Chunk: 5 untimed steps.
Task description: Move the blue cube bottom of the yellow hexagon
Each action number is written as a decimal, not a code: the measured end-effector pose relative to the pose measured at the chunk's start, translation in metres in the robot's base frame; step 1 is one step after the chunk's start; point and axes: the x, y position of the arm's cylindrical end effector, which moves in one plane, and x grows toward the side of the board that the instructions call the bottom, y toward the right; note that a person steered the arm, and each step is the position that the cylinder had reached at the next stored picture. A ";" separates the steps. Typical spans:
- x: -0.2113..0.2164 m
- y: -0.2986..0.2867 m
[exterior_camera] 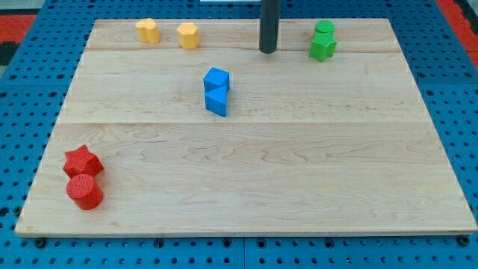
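Observation:
The blue cube (217, 78) sits a little above the board's middle, touching a blue wedge-like block (216, 101) just below it. A yellow heart and a yellow hexagon lie near the view's top left, one further left (147, 30) and one to its right (188, 35). The right one is the hexagon. The blue cube lies below and to the right of both. My tip (268, 51) rests on the board near the top edge, up and to the right of the blue cube, apart from every block.
Two green blocks touch at the top right, one (325, 28) above the other (323, 48), to the right of my tip. A red star (82, 161) and a red cylinder (84, 191) sit at the bottom left. The wooden board (299, 187) lies on a blue pegboard.

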 end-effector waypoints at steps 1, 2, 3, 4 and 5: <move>0.054 -0.050; 0.100 -0.116; 0.102 -0.141; 0.083 -0.100; 0.087 -0.058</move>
